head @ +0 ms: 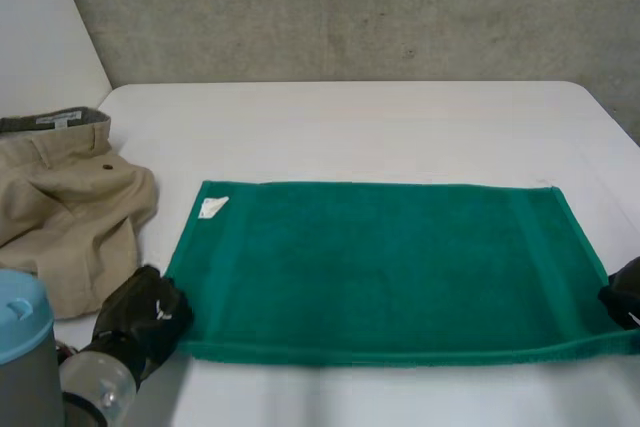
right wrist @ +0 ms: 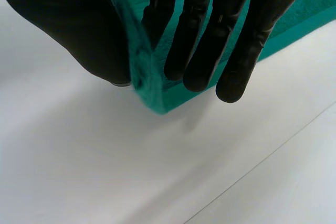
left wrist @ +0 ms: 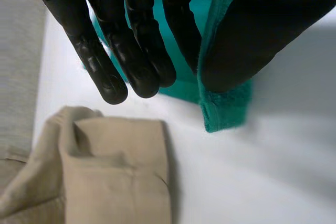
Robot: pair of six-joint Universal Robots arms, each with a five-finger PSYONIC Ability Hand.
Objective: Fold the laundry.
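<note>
A green towel [head: 390, 262] lies spread flat on the white table [head: 350, 127], a small white label [head: 212, 208] at its far left corner. My left hand [head: 145, 312] is at the towel's near left corner; in the left wrist view the green towel [left wrist: 223, 108] corner is pinched between thumb and fingers [left wrist: 131, 51]. My right hand [head: 625, 294] is at the near right corner, and the right wrist view shows the towel [right wrist: 152, 87] edge pinched between thumb and fingers [right wrist: 226, 40].
Beige trousers [head: 65, 212] lie crumpled at the table's left side, close to my left hand, also beneath its fingertips as beige trousers [left wrist: 105, 177]. A concrete wall [head: 350, 7] rises behind the table.
</note>
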